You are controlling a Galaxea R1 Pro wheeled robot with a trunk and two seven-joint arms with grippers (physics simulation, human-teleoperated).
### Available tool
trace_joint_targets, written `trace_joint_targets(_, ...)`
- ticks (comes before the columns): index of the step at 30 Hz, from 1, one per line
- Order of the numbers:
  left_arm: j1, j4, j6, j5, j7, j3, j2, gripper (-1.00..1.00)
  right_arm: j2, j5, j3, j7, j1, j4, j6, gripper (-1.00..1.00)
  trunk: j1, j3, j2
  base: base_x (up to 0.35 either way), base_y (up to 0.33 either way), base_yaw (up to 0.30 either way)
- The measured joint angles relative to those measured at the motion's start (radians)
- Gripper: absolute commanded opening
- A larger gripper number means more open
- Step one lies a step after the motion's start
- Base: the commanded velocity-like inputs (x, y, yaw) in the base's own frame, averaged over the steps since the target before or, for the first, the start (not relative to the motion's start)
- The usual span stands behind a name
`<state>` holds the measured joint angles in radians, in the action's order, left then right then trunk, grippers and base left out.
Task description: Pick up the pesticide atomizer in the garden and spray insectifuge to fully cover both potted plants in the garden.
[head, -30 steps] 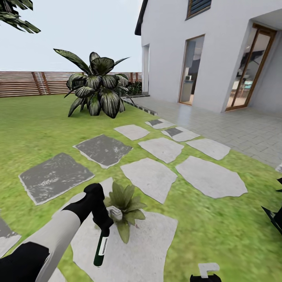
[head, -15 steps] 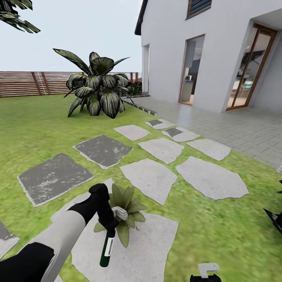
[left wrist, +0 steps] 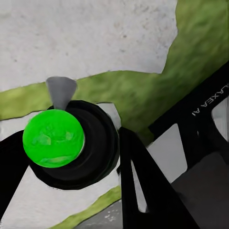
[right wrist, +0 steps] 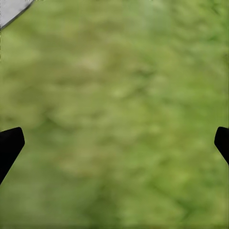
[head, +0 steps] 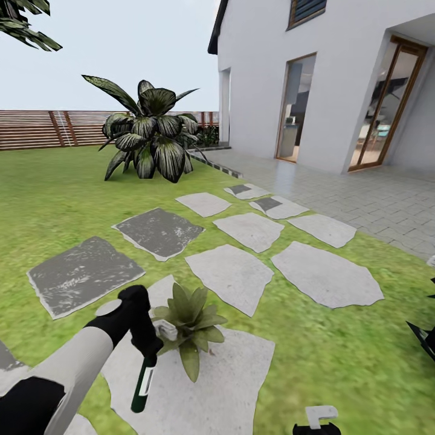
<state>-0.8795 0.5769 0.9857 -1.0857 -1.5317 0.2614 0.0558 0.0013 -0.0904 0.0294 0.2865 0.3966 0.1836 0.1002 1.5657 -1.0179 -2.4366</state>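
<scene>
The left arm [head: 78, 362] is a smooth pale grey tube, black at the shoulder and matt black from wrist to left gripper [head: 145, 341]. The left wrist view shows black angular struts with white panels [left wrist: 167, 152] and white lettering "AI". The right gripper [right wrist: 114, 143] shows two black fingertips [right wrist: 9, 143]

Head view high over lawn [head: 54, 193] and stepping stones [head: 232, 272]; both wrist views close above that grass.
</scene>
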Motion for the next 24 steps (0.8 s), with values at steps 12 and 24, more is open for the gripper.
trace_joint_targets(12,0.005,0.000,0.000,0.008,0.116,-0.002,-0.025,-1.00,0.005,0.004,-0.002,0.004,0.000,0.001,0.000,1.00,0.000,-0.001,0.000,0.000,0.000,0.000)
trace_joint_targets(24,0.006,0.000,0.000,0.008,0.118,-0.004,-0.027,-1.00,0.005,0.004,-0.003,0.005,0.000,0.002,0.000,1.00,0.036,-0.058,-0.064,0.000,0.000,0.000)
